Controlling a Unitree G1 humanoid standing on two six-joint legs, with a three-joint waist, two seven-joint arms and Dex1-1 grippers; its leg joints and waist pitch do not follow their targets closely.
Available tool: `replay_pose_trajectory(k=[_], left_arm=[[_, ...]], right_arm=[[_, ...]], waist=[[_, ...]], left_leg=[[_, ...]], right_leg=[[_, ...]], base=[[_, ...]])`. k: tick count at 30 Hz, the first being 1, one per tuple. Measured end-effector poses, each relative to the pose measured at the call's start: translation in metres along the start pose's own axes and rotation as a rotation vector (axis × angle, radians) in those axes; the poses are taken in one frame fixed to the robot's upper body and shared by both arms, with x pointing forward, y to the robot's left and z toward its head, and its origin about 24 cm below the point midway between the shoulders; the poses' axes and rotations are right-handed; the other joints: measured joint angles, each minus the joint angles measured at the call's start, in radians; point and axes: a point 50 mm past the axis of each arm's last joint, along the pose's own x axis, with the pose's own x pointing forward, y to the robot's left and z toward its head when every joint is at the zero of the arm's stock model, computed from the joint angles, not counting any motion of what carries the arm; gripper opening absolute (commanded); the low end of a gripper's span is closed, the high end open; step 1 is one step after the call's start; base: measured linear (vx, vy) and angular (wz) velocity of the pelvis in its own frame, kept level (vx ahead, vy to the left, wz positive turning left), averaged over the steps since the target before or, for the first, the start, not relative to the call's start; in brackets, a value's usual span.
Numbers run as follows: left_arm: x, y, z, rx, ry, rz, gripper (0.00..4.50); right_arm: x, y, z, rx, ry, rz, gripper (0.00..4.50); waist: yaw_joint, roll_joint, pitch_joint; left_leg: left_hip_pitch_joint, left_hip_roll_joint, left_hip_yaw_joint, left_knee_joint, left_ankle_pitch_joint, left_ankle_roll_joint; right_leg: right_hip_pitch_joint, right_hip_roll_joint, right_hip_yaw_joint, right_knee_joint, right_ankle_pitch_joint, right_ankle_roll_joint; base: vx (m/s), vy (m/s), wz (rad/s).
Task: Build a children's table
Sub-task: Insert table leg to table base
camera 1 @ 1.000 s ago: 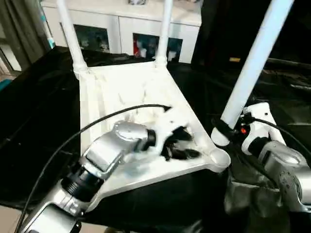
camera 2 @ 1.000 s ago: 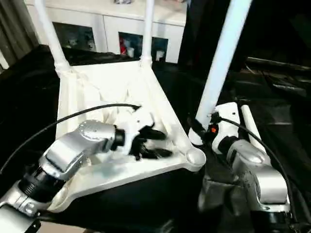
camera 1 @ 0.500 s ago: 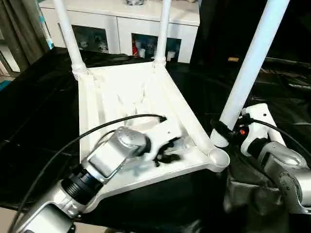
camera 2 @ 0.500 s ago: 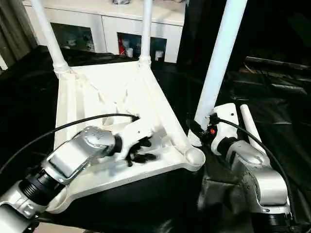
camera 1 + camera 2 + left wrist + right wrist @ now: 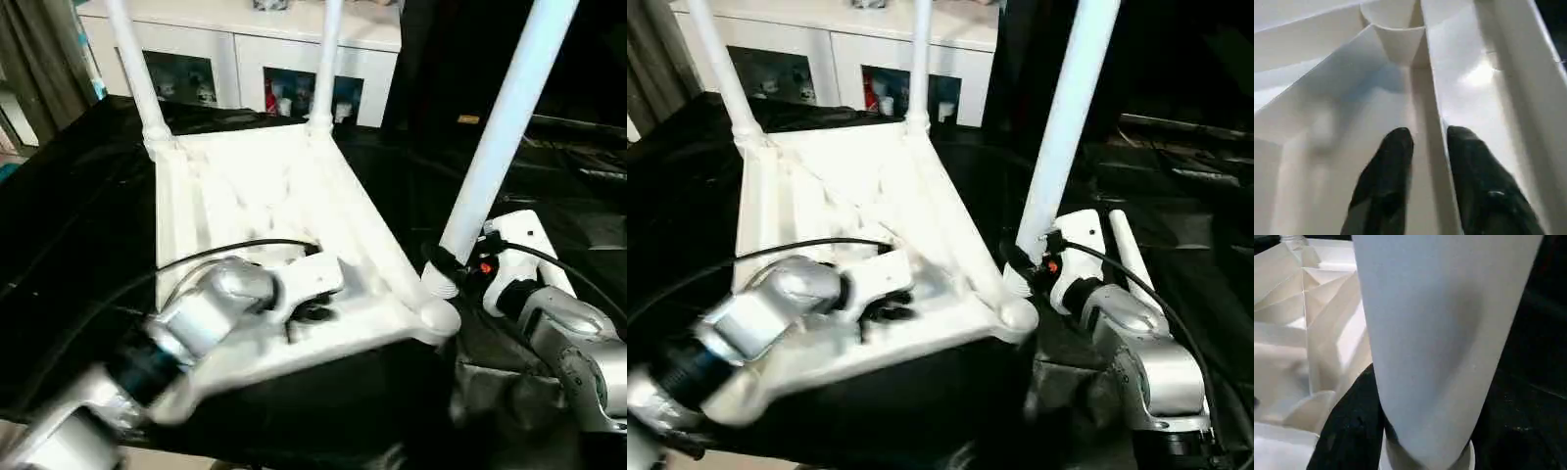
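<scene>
Table top: the children's table (image 5: pixel 265 196) lies upside down on the black-draped table (image 5: pixel 59 235), two legs already socketed at the far corners.
Third leg: a white leg (image 5: pixel 500 137) stands by the near right corner socket (image 5: pixel 439 318), not yet seated.
Right gripper (image 5: pixel 443 269): clamped on that leg's foot, unchanged.
Left gripper (image 5: pixel 1427 147): moved left and down into the table top; fingers narrowed from wide, straddling a rib.
Meaning: likely bracing the top for insertion.
</scene>
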Motion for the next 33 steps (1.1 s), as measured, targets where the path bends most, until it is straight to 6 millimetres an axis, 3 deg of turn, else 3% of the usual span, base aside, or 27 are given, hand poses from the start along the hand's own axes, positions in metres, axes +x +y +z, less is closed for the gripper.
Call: replay_pose_trajectory(k=[5, 13, 18, 22, 27, 31, 33], left_arm=[[-0.015, 0.014, -0.012, -0.02, -0.001, 0.067, 0.93], [-0.042, 0.035, -0.01, 0.083, -0.092, 0.171, 0.93], [-0.05, 0.04, -0.006, 0.007, -0.186, 0.151, 0.93], [-0.03, 0.029, 0.027, -0.07, -0.35, 0.068, 0.93], [0.011, 0.002, 0.049, -0.144, -0.372, -0.09, 0.93], [0.026, -0.012, 0.046, -0.145, -0.301, -0.141, 0.93], [0.026, -0.012, 0.041, -0.145, -0.256, -0.137, 1.2]], right_arm=[[0.001, 0.002, -0.001, 0.0, 0.003, 0.008, 1.91], [0.001, 0.003, -0.001, -0.002, 0.005, 0.014, 1.91], [0.001, 0.003, -0.001, -0.003, 0.006, 0.014, 1.91], [0.001, 0.003, -0.001, -0.004, 0.007, 0.018, 1.91], [0.001, 0.004, -0.003, -0.01, 0.016, 0.026, 1.91], [0.0, 0.004, -0.006, -0.016, 0.031, 0.024, 1.91], [-0.001, 0.003, -0.007, -0.02, 0.038, 0.019, 1.91]], waist=[[0.002, 0.0, 0.0], [0.003, 0.0, 0.0], [0.006, 0.0, 0.0], [0.016, 0.0, 0.0], [0.014, 0.0, 0.0], [0.001, 0.001, 0.0], [0.0, 0.002, -0.001]], left_leg=[[0.0, 0.0, 0.0, 0.0, 0.0, 0.0], [0.0, 0.0, 0.0, 0.0, 0.0, 0.0], [-0.001, 0.0, 0.001, 0.0, 0.0, 0.0], [0.0, -0.001, 0.002, 0.0, 0.0, 0.0], [0.0, 0.0, 0.002, 0.0, 0.0, 0.0], [0.0, 0.0, 0.001, 0.0, 0.0, 0.0], [0.0, 0.0, 0.001, 0.0, 0.0, 0.0]], right_leg=[[0.0, 0.0, 0.0, 0.0, 0.0, 0.0], [0.0, 0.0, 0.0, 0.0, 0.0, 0.0], [0.0, 0.0, 0.0, 0.0, 0.0, 0.0], [0.0, -0.002, 0.0, 0.0, 0.0, -0.001], [0.0, -0.002, 0.0, 0.0, 0.0, 0.0], [0.0, -0.001, 0.0, 0.0, 0.0, 0.0], [0.0, -0.001, 0.0, 0.0, 0.0, 0.0]], base=[[0.0, 0.0, 0.0], [0.0, 0.0, 0.0], [0.0, 0.0, 0.0], [0.0, 0.0, 0.0], [0.0, 0.0, 0.0], [0.0, 0.0, 0.0], [0.0, 0.0, 0.0]])
